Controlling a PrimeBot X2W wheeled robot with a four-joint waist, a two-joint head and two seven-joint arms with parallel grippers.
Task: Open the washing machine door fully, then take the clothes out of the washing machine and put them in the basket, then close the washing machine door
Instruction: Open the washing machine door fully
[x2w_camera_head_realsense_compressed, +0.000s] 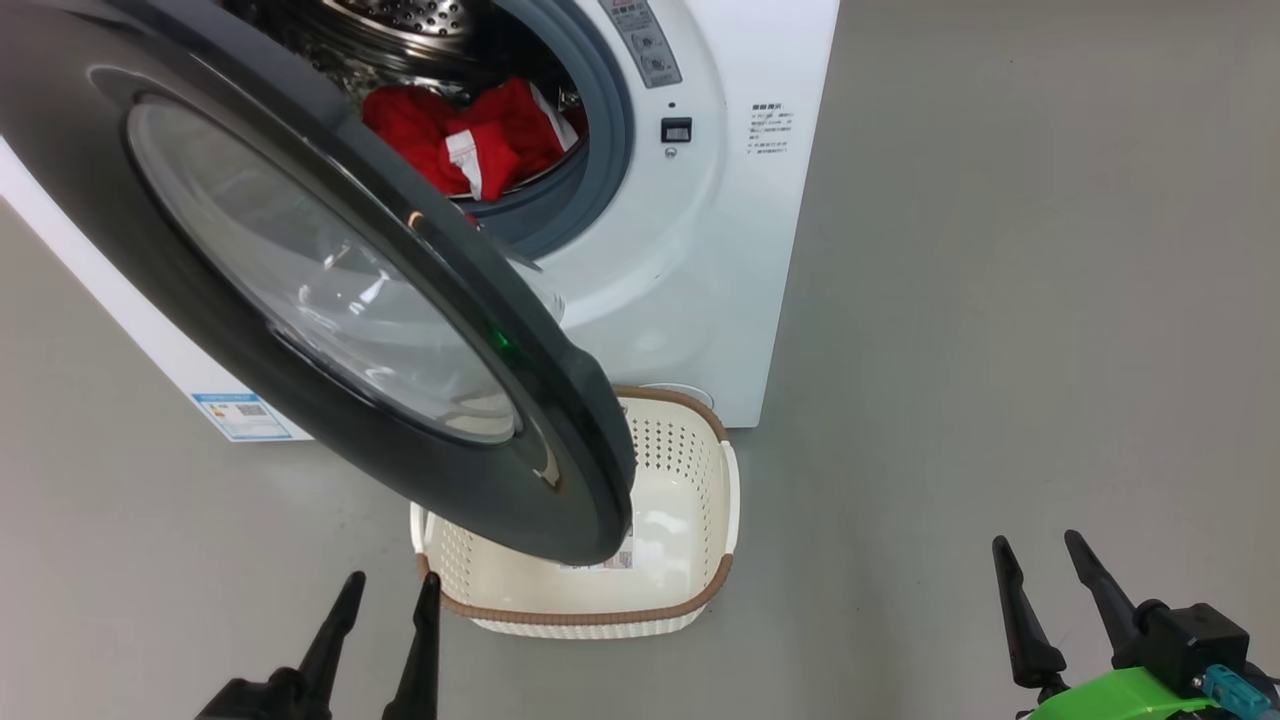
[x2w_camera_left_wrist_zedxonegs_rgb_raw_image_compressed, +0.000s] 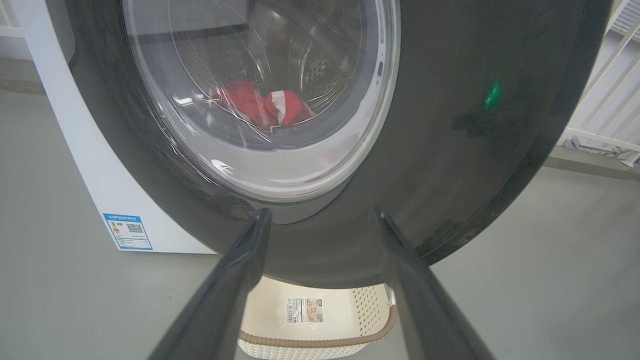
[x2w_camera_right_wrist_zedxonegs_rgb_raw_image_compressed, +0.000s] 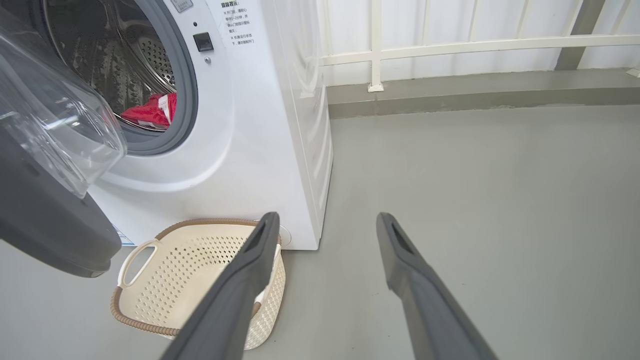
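Head view: the washing machine door (x2w_camera_head_realsense_compressed: 330, 290) stands partly swung out from the white washing machine (x2w_camera_head_realsense_compressed: 700, 250), its wide black rim covering the far-left part of the cream basket (x2w_camera_head_realsense_compressed: 600, 615), which sits on the grey floor (x2w_camera_head_realsense_compressed: 1000, 300) just in front of the machine; the clothes (x2w_camera_head_realsense_compressed: 470, 135), red fabric with a white stripe, lie bunched in the steel drum inside the grey rubber ring, none in the basket; the left gripper (x2w_camera_head_realsense_compressed: 393, 580) shows at the lower left, fingers spread apart and holding nothing, pointing at the door's lower rim; in the left wrist view those fingers frame that rim, with the red clothes visible through the glass bowl and a paper label (x2w_camera_left_wrist_zedxonegs_rgb_raw_image_compressed: 305, 310) on the basket's bottom below; the right gripper (x2w_camera_head_realsense_compressed: 1035, 540) hangs at the lower right, jaws wide and empty, over bare floor and well apart from the machine; a blue sticker (x2w_camera_head_realsense_compressed: 243, 415) marks the machine's front low down; the right wrist view takes in a white railing (x2w_camera_right_wrist_zedxonegs_rgb_raw_image_compressed: 450, 45) beyond.
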